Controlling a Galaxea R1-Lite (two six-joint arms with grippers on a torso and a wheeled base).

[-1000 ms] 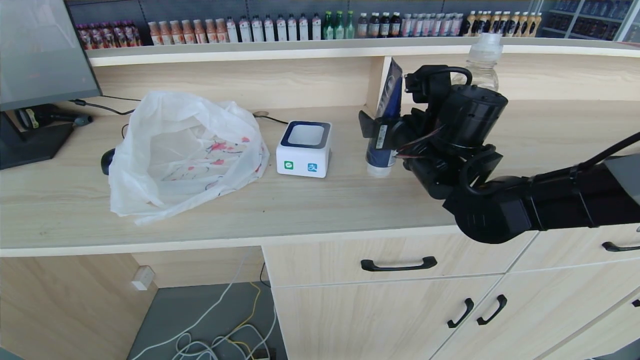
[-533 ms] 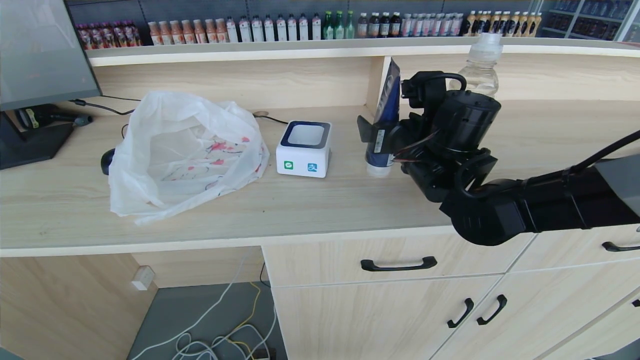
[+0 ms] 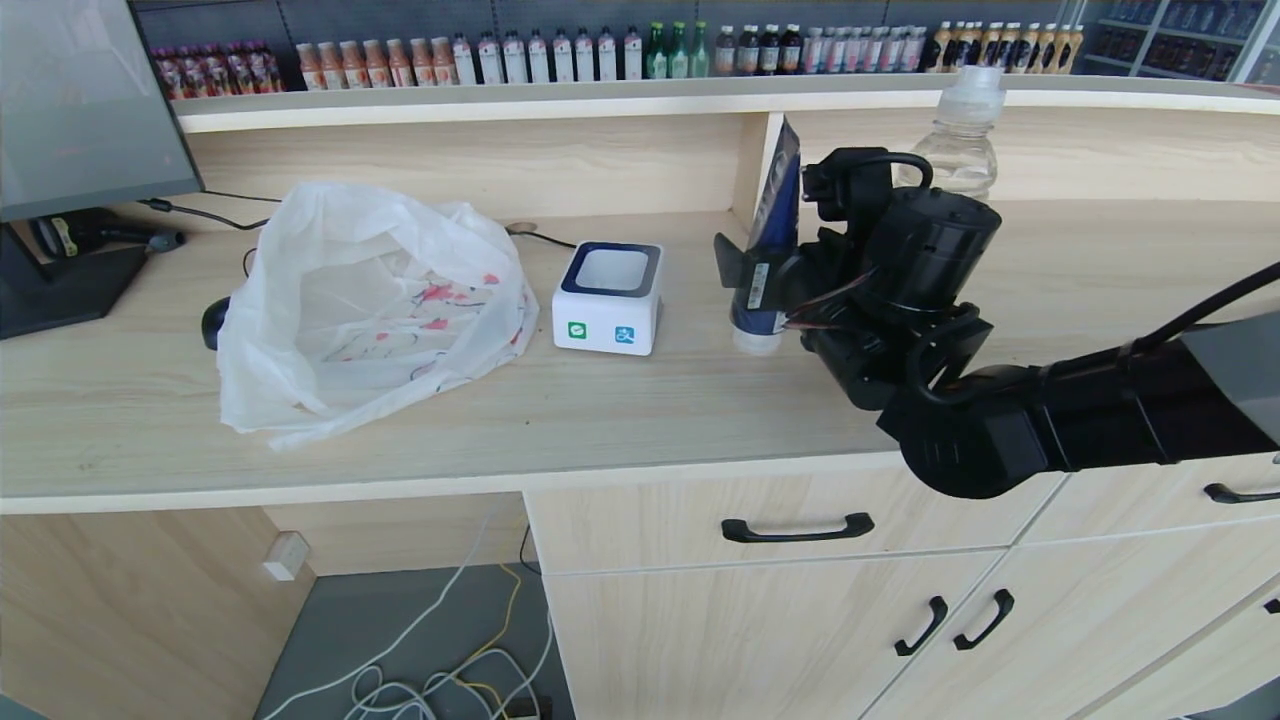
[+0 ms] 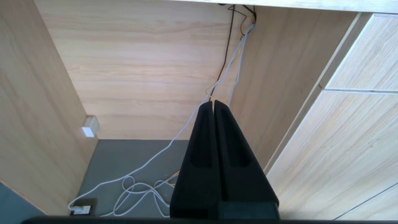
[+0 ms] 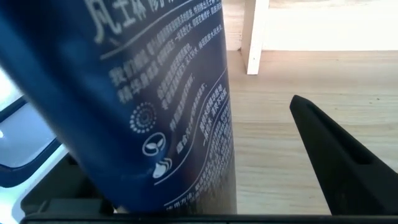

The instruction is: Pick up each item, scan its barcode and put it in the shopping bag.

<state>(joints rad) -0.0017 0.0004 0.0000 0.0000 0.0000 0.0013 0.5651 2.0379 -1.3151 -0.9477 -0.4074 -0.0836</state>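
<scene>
Blue tube [image 3: 776, 190]: upright, cap down, long axis vertical, standing between the spread fingers of right gripper [image 3: 762, 276], unclamped; scanner [image 3: 608, 297] to its left; left gripper [image 4: 213, 124] closed, farther off

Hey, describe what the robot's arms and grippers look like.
The right arm is glossy black, built of rounded cylindrical joints, with a grey panel farther back. A black cable loops over its wrist; thin red and white wires run nearby. The right gripper has flat black fingers. The left gripper has two black wedge-shaped fingers tapering to a tip.
</scene>
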